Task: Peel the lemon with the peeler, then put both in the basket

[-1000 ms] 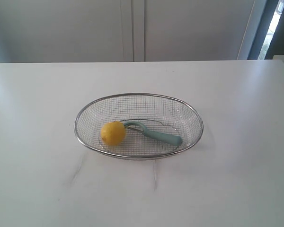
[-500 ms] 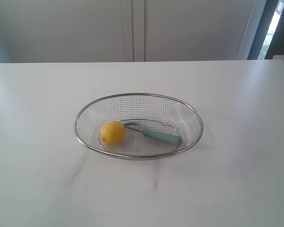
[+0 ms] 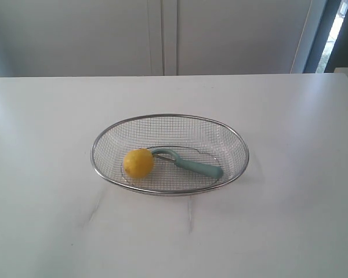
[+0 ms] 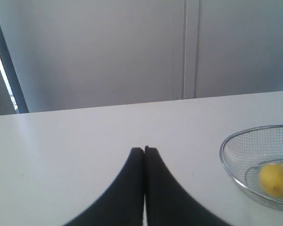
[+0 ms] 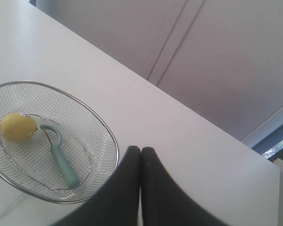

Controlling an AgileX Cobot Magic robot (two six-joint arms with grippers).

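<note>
One oval wire-mesh basket [image 3: 170, 116] on the smooth white surface [image 3: 290, 220] holds one round yellow lemon [image 3: 138, 163], left, beside one teal-handled peeler [image 3: 192, 165], right. Left tool [image 4: 144, 149] and right tool [image 5: 140, 149]: clenched, empty.

The oval wire-mesh basket [image 3: 168, 116] is sitting upright on the white surface [image 3: 46, 116], well apart from both grippers. The yellow lemon [image 3: 138, 163] is resting inside, at the end nearer the left gripper, against the looped head of the teal-handled peeler [image 3: 188, 163], which is lying flat with its handle pointing toward the right gripper.
</note>
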